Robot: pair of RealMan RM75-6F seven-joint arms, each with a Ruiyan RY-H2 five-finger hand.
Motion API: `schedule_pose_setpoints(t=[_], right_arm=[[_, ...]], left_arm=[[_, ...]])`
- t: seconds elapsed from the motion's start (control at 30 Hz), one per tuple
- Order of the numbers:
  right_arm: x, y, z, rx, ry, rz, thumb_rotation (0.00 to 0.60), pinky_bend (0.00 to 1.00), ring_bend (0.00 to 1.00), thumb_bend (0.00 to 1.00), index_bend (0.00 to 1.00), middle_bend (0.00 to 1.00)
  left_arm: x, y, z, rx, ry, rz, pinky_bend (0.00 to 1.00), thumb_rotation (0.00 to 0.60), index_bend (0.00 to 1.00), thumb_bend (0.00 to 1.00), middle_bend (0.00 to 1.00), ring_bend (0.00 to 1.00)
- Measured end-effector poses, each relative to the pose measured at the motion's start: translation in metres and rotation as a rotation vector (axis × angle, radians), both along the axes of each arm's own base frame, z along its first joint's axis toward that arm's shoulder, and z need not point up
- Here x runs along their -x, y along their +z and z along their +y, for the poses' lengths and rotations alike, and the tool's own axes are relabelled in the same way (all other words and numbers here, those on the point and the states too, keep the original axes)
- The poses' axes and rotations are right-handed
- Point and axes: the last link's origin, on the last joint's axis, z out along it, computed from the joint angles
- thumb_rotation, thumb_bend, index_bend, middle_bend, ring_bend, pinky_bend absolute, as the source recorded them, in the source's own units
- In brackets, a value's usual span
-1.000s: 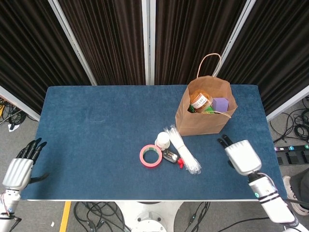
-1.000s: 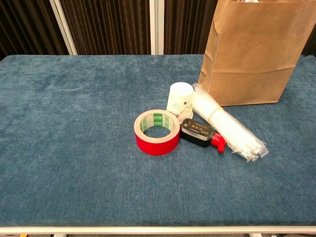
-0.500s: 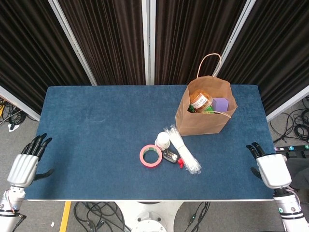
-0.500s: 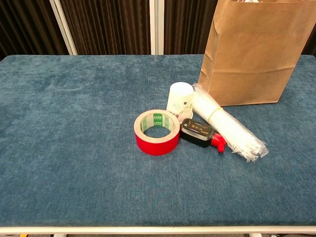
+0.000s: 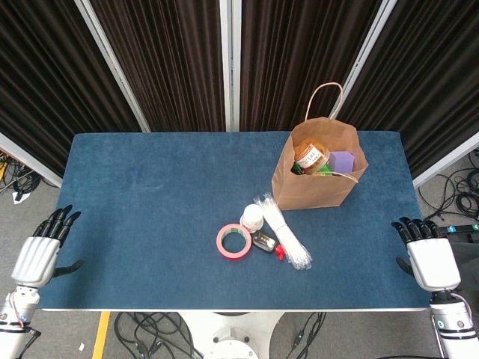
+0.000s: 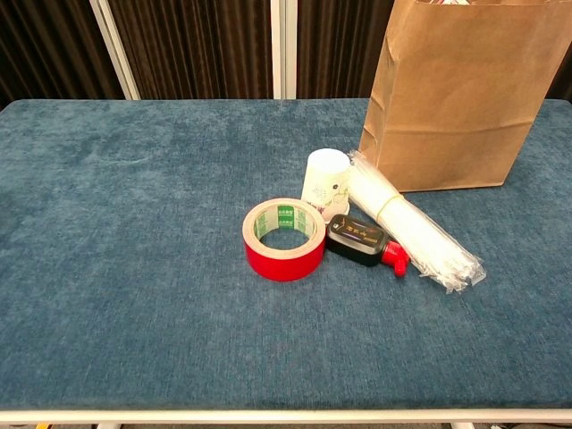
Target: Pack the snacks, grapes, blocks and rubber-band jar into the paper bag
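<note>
The brown paper bag (image 5: 318, 168) (image 6: 456, 98) stands upright at the back right of the blue table (image 5: 150, 224). Inside it I see a jar with an orange lid (image 5: 310, 157), a purple block (image 5: 342, 161) and something green (image 5: 322, 170). My left hand (image 5: 39, 250) hangs off the table's left front corner, fingers apart and empty. Off the right edge, my right hand (image 5: 428, 254) is also empty with fingers spread. Neither hand appears in the chest view.
In front of the bag lie a red tape roll (image 5: 234, 241) (image 6: 284, 238), a small white cup (image 5: 253, 217) (image 6: 325, 180), a black bottle with a red cap (image 5: 266, 242) (image 6: 362, 241) and a clear packet of white sticks (image 5: 284, 232) (image 6: 407, 228).
My right hand has pulled back from the table near the bag to beyond the right edge. The left hand shifted slightly. The objects have not moved.
</note>
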Motion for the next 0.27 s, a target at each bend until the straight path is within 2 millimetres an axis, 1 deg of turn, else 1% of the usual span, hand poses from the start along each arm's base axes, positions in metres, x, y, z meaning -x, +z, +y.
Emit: schedule_pose_setpoints(t=[0.07,0.27], right_arm=[[0.0016,0.0005,-0.0009,-0.004,-0.012,-0.001,0.600,0.04,0.08,0.00,0.27,0.19],[0.0063,0.0007,-0.0023,-0.012,-0.043,0.004,0.600,0.02,0.03,0.00,0.25,0.16]], left_arm=[[-0.0003,-0.0007,-0.0002,0.000,-0.002,-0.001,0.21,0.600,0.12,0.11,0.10,0.02],[-0.0002,-0.0024,-0.0008,0.004,-0.001,0.000,0.21,0.600,0.12,0.11,0.10,0.02]])
